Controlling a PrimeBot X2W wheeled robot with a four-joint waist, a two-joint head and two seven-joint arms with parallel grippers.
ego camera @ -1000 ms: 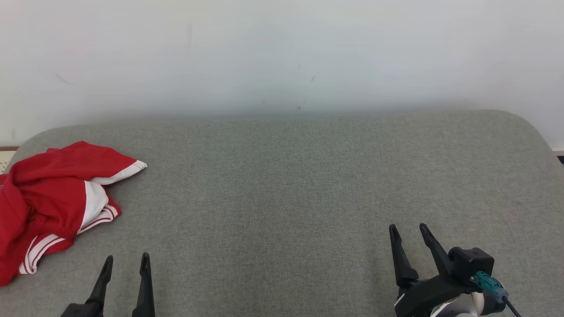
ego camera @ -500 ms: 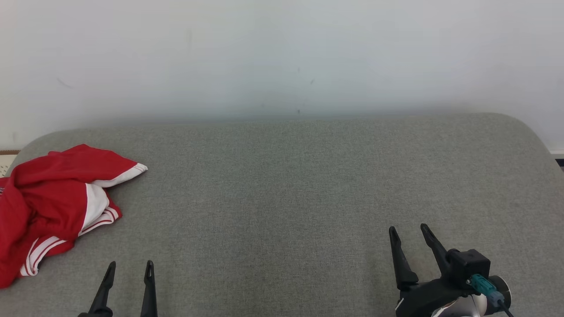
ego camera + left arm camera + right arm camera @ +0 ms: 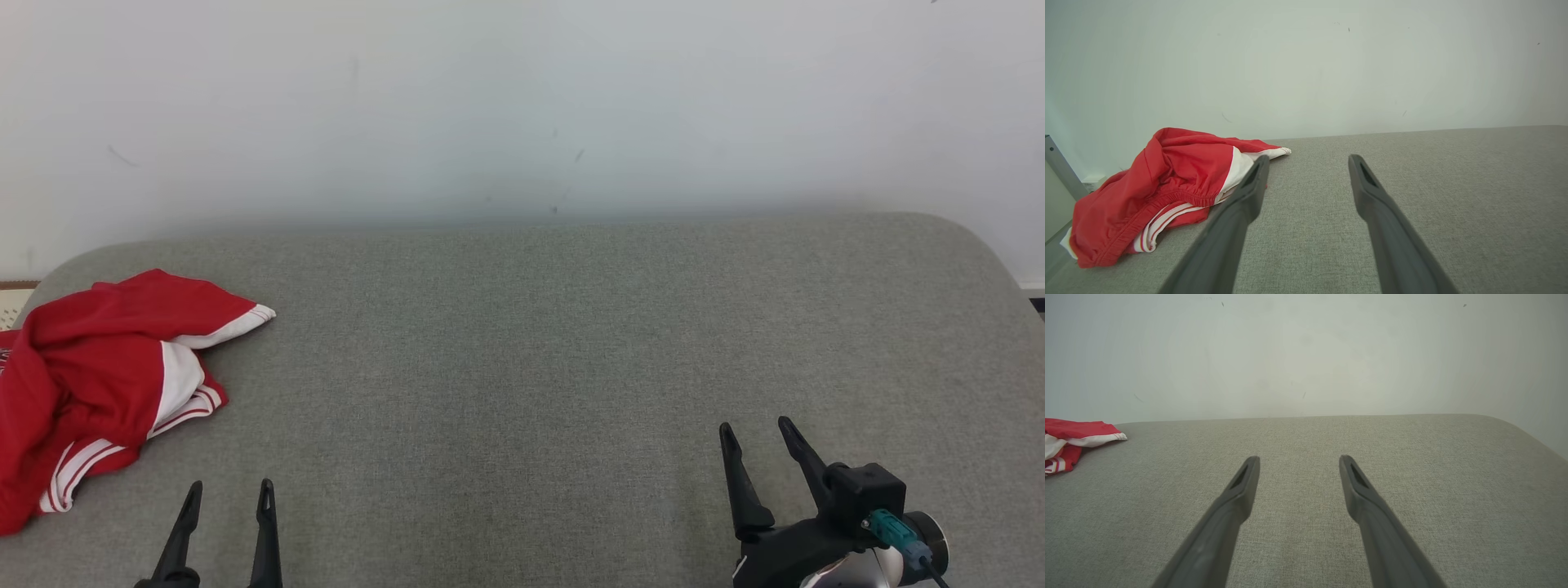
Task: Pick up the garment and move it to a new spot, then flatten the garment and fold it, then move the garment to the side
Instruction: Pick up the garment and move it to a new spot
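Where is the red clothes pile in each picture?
Head view: red garment at the left edge, lying on the grey surface.
Left wrist view: red garment left of middle.
Right wrist view: red garment peeking in at the left edge.
Shared landmark: its white-edged corner, pointing right.

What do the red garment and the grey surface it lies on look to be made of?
Red garment: thin, soft fabric, probably synthetic sportswear cloth, mostly matte; it slumps in loose folds, with a gathered elastic band and white stripes. Grey surface: coarse woven upholstery cloth, matte; flecked weave shows, and the rounded corners look padded.
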